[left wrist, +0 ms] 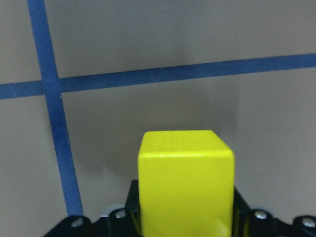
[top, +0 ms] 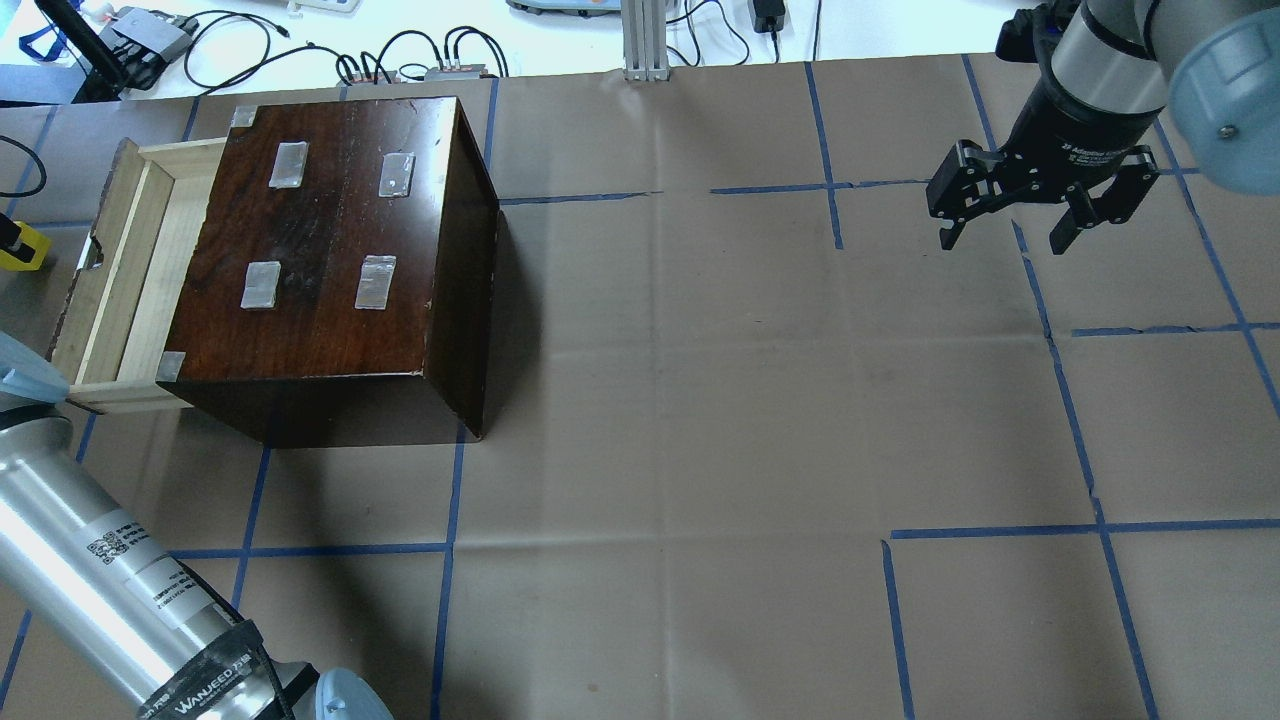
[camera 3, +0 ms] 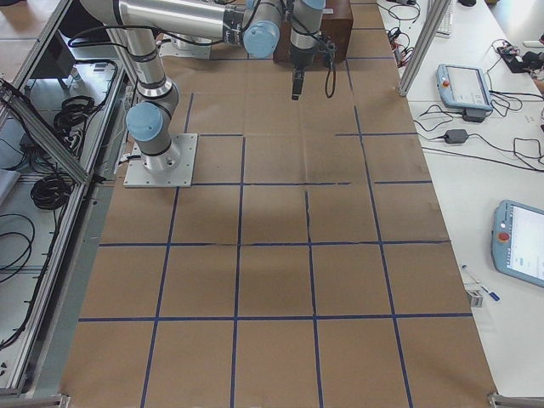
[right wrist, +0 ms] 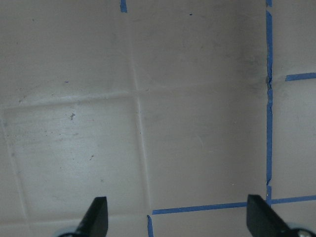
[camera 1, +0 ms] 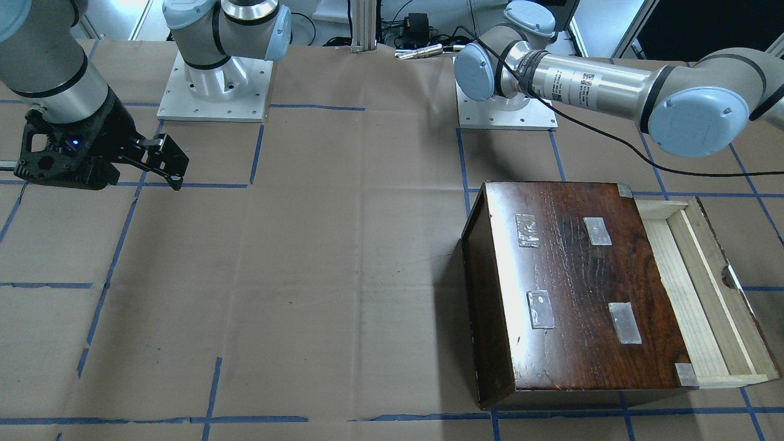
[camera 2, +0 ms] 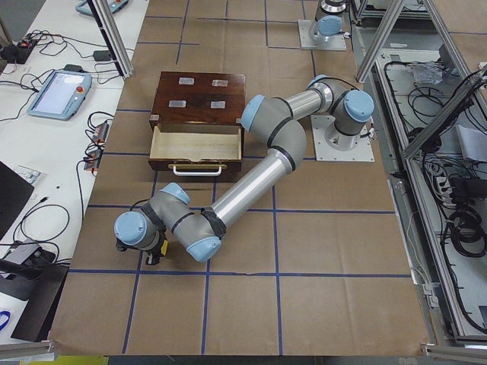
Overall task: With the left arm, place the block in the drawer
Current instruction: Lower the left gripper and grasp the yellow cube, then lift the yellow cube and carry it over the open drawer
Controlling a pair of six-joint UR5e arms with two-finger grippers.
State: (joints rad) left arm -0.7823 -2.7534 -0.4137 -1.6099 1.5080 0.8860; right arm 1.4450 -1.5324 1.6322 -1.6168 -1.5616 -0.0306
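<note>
Yellow block (top: 22, 252) sits clenched in the left gripper (camera 2: 151, 255), just outside the front board (top: 75, 290) of the open drawer (top: 155, 255). Step in hand, as judged: transport. Next move: carry the block over the front board, centre it above the pale drawer floor, lower, release. Right gripper (top: 1010, 222) hangs spread and empty, well apart.

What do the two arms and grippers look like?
The left arm and right arm are silver-grey tubes with pale blue joint caps, each with a black two-finger gripper. The left arm carries a white printed label and a loose black cable; the right gripper bears white lettering.
</note>
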